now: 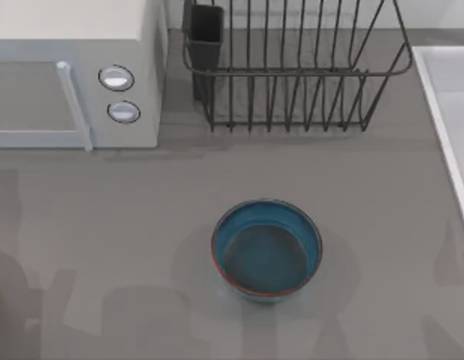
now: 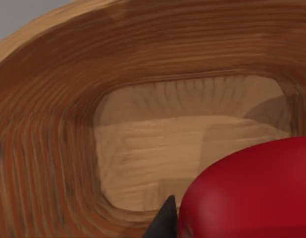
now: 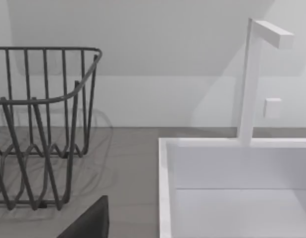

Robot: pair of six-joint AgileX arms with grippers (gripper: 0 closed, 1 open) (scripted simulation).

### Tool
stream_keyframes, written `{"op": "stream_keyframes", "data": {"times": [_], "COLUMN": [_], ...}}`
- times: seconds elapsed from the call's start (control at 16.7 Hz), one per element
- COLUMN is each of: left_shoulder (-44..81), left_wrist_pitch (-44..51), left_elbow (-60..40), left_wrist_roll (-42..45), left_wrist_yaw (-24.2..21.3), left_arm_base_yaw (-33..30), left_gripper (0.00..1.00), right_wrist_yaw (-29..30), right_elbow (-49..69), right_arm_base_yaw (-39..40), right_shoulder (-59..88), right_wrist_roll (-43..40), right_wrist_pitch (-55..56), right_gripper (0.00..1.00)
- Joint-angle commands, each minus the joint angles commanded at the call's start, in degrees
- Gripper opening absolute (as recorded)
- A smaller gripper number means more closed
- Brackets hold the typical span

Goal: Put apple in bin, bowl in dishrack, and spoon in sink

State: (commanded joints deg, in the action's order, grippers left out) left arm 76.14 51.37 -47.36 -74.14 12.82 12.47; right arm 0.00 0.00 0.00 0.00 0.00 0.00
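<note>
The glossy red apple [image 2: 252,191] hangs close above the hollow of a wooden bin [image 2: 54,148], with my left gripper [image 2: 217,233] shut on it; one dark fingertip [image 2: 165,223] shows beside the fruit. The teal bowl [image 1: 266,250] with its reddish rim stands upright on the counter, below the dark wire dishrack [image 1: 292,75]. The white sink [image 1: 446,112] lies at the right edge. My right gripper [image 3: 88,223] hovers over the counter between the dishrack [image 3: 44,48] and the sink [image 3: 165,188]. The spoon is out of view.
A white microwave [image 1: 74,75] with two round knobs fills the back left. A black utensil cup [image 1: 205,34] sits at the dishrack's left corner. A white faucet [image 3: 249,79] rises behind the sink. Grey counter surrounds the bowl.
</note>
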Motion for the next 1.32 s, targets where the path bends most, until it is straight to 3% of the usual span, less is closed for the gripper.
{"op": "stream_keyframes", "data": {"times": [0.12, 0.9, 1.32], "left_shoulder": [0.00, 0.00, 0.00], "left_wrist_pitch": [0.00, 0.00, 0.00], "left_elbow": [0.00, 0.00, 0.00], "left_wrist_roll": [0.00, 0.00, 0.00], "left_wrist_yaw": [0.00, 0.00, 0.00], "left_arm_base_yaw": [0.00, 0.00, 0.00], "left_gripper": [0.00, 0.98, 1.00], "right_wrist_yaw": [0.00, 0.00, 0.00], "right_elbow": [0.00, 0.00, 0.00], "right_arm_base_yaw": [0.00, 0.00, 0.00], "right_shoulder": [0.00, 0.00, 0.00], "right_wrist_roll": [0.00, 0.00, 0.00], "right_wrist_pitch": [0.00, 0.00, 0.00], "right_gripper": [1.00, 1.00, 1.00]}}
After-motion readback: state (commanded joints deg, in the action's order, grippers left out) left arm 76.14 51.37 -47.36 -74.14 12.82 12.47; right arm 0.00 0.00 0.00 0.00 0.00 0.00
